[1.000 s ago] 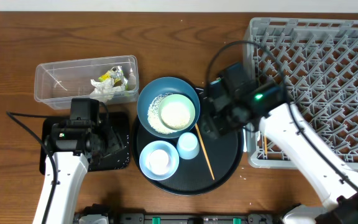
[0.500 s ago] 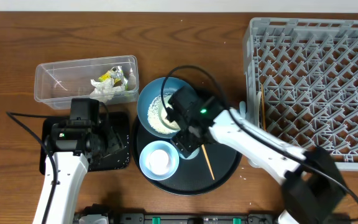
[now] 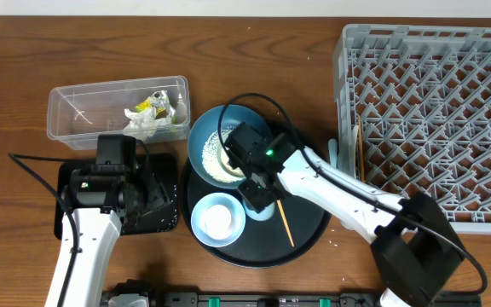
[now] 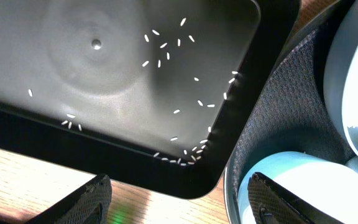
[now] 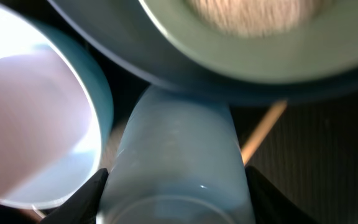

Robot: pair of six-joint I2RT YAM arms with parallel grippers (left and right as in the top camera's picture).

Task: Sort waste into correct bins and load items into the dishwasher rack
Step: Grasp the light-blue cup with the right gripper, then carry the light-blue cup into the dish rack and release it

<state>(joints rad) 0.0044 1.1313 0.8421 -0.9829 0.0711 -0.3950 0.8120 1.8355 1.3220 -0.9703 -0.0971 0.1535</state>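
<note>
Right tool (image 5: 176, 190) straddles the cup (image 5: 176, 140), grip unclear; left tool (image 4: 182, 202) hangs open.

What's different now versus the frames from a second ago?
The right gripper moved slightly left and down over the round tray, and its fingers now flank the cup; grip unclear. The left gripper, large blue bowl and clear tub stayed put.

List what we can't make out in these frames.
Right wrist: blurred; whether right gripper actually grips the cup is unclear.
Overhead: right arm hides part of the cup and most of pale green bowl.
Left wrist: left gripper has its fingers cut off by bottom edge.
</note>
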